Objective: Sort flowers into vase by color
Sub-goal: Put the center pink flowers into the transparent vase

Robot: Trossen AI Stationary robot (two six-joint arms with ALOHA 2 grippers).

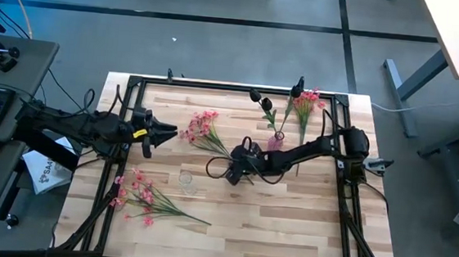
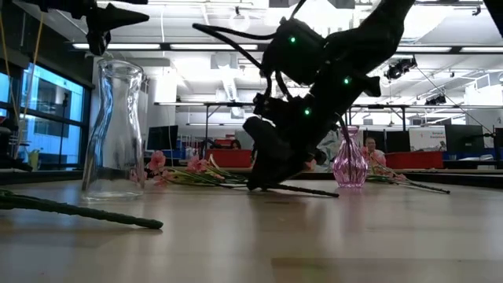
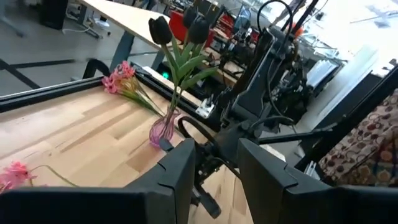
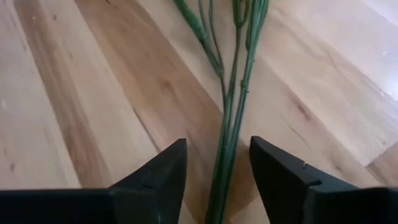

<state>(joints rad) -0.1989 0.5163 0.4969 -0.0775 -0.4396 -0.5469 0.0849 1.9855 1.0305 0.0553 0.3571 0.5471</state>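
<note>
I am closing my right claw (image 4: 214, 180) on pink flower stems (image 4: 231, 124) mid-bench. The pink vase (image 1: 276, 140), at one o'clock, is holding dark tulips (image 3: 179, 31). Pink bunches are remaining unsorted; left claw (image 1: 157, 133) waiting open at nine o'clock.

Two matte black jointed arms with looping black cables (small green lights glow on one), and a yellow mark near the left tool (image 1: 166, 130).

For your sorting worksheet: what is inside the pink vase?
The pink vase holds dark tulips with green leaves; their stems enter its neck. The stem ends inside cannot be made out.
</note>
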